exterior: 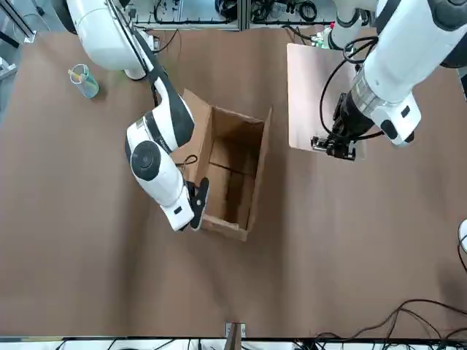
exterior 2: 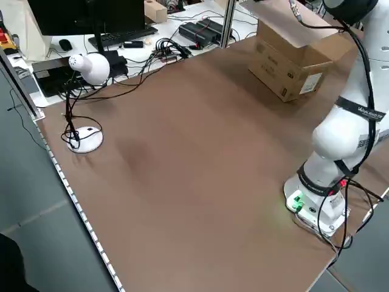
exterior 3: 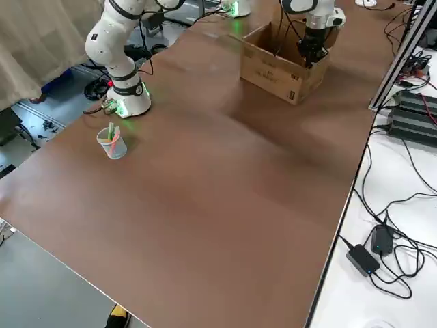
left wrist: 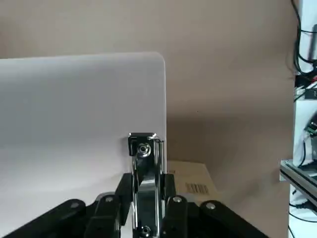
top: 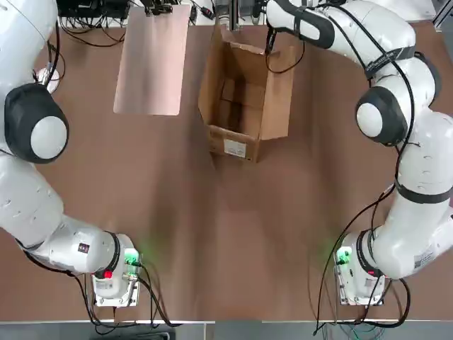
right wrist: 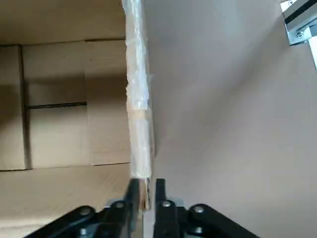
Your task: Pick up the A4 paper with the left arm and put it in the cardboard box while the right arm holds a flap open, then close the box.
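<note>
The cardboard box point(top: 277, 99) stands open at the far middle of the table, its white label point(top: 235, 147) facing the arms' bases. My right gripper point(exterior: 197, 205) is at the box's far end, opening around the edge of a flap point(right wrist: 138, 124) that stands upright. The A4 paper point(top: 152, 60), a pale pinkish sheet, hangs flat above the table to the left of the box. My left gripper point(left wrist: 147, 183) is shut on the metal clip point(left wrist: 143, 148) at the sheet's far short edge. In the front view the left gripper point(exterior: 334, 146) shows at that edge.
A clear cup point(exterior: 82, 79) with coloured items stands on the robot's right side of the table. A white desk lamp point(exterior 2: 85, 70) sits at the left edge. Cables and equipment point(top: 92, 18) line the far edge behind the paper.
</note>
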You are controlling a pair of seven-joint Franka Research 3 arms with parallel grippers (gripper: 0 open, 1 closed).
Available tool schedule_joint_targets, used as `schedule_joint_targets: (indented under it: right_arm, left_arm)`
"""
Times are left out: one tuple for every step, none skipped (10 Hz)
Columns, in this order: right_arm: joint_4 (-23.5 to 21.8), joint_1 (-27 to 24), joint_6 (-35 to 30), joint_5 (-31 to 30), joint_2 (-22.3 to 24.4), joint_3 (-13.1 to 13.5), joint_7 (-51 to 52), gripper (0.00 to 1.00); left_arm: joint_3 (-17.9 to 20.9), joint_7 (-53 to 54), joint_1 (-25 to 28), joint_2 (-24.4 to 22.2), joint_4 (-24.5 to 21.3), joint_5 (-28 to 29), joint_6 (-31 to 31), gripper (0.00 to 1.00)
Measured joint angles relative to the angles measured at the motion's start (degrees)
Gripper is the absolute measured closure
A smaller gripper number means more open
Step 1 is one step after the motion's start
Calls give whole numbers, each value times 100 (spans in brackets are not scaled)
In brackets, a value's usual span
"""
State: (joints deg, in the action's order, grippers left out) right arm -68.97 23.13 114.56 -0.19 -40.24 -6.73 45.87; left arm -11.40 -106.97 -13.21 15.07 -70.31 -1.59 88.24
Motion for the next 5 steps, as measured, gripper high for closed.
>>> schedule_joint_targets:
  right_arm:
    - [28, 0, 16, 4, -18, 0, -6, 62]
    - [42, 0, 22, 8, -27, 0, -16, 59]
    - [66, 0, 21, 10, -27, -1, -20, 59]
    - [125, 0, -32, 11, -28, 0, -24, 59]
    - [236, -3, -201, 13, -28, 2, -29, 58]
  left_arm:
    - [2, -23, -30, 1, 4, 0, 97, 70]
    - [2, -78, -82, 4, 5, 0, 200, 70]
    - [4, -106, -171, 15, 5, 0, 267, 70]
    - [6, -149, -306, 37, 5, 0, 319, 70]
    - [9, -299, -466, 69, 6, -1, 433, 70]
